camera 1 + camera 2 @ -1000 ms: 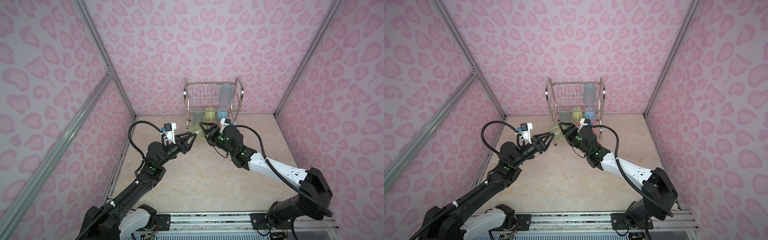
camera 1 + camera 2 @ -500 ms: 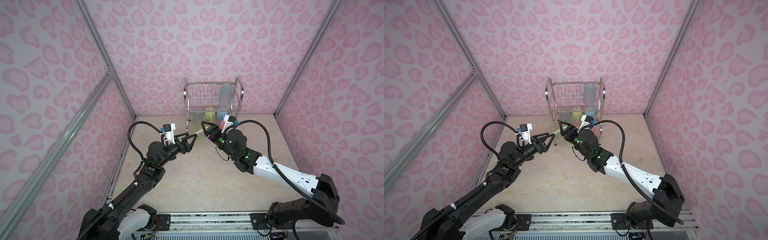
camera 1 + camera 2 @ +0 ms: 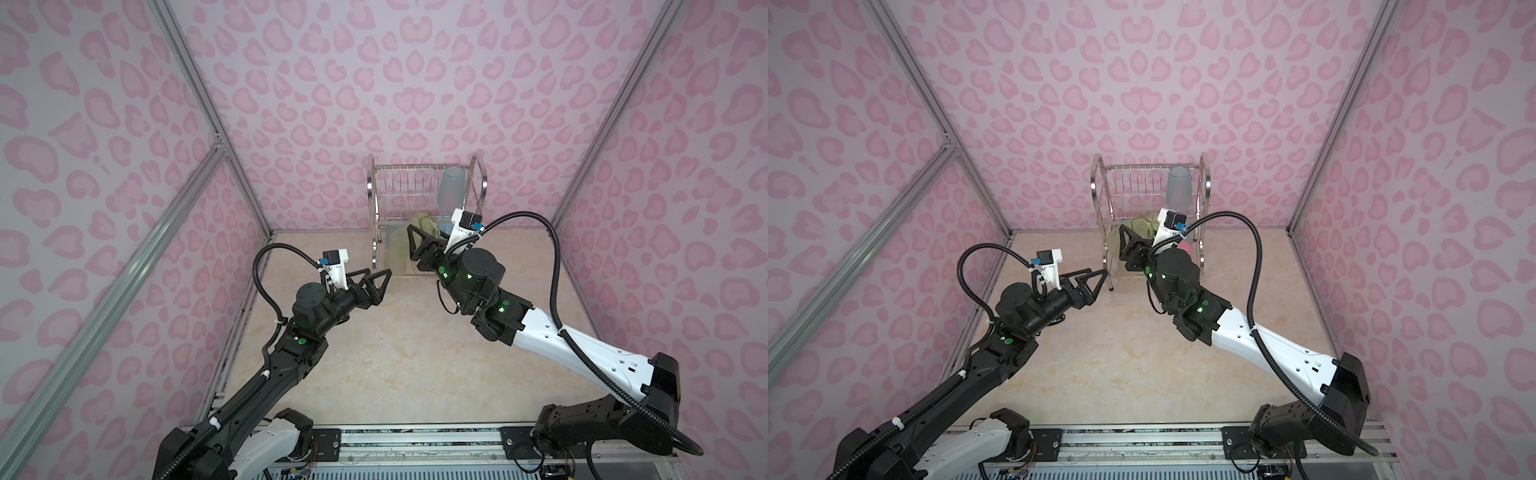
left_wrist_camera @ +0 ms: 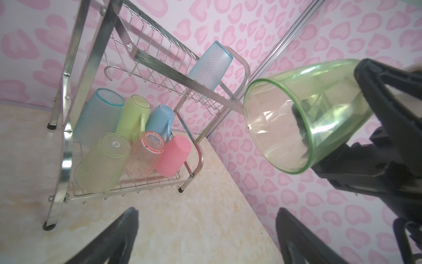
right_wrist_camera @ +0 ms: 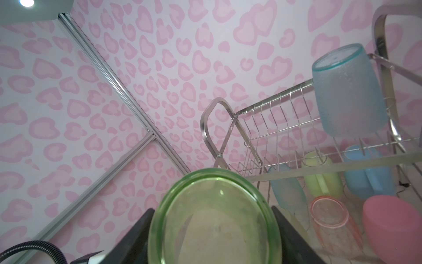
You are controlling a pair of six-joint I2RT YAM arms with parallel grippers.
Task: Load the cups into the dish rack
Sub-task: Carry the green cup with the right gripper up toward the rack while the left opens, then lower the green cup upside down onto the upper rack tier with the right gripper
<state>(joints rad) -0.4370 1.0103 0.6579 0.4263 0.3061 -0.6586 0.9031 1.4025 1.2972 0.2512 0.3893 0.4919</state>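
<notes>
The dish rack point(image 3: 415, 167) point(image 3: 1142, 167) stands at the back middle in both top views. My right gripper point(image 3: 419, 232) point(image 3: 1129, 235) point(image 5: 212, 212) is shut on a clear green tumbler point(image 3: 426, 224) point(image 4: 303, 114) point(image 5: 214, 219), held just in front of the rack's lower tier. My left gripper point(image 3: 379, 274) point(image 3: 1096, 274) point(image 4: 207, 212) is open and empty, to the left of the rack's front legs. A pale blue tumbler point(image 4: 211, 66) sits upside down on the upper tier. Several cups fill the lower tier, among them a pink tumbler point(image 4: 173, 155) and a green mug point(image 4: 133, 116).
Pink-patterned walls with aluminium posts point(image 3: 208, 124) close in the beige tabletop point(image 3: 407, 353) on three sides. A metal rail point(image 3: 415, 436) runs along the front edge between the arm bases. The right arm's cable point(image 3: 552, 257) loops beside the rack.
My left gripper opened and let go of the green tumbler. My right gripper carried the tumbler up and back toward the rack.
</notes>
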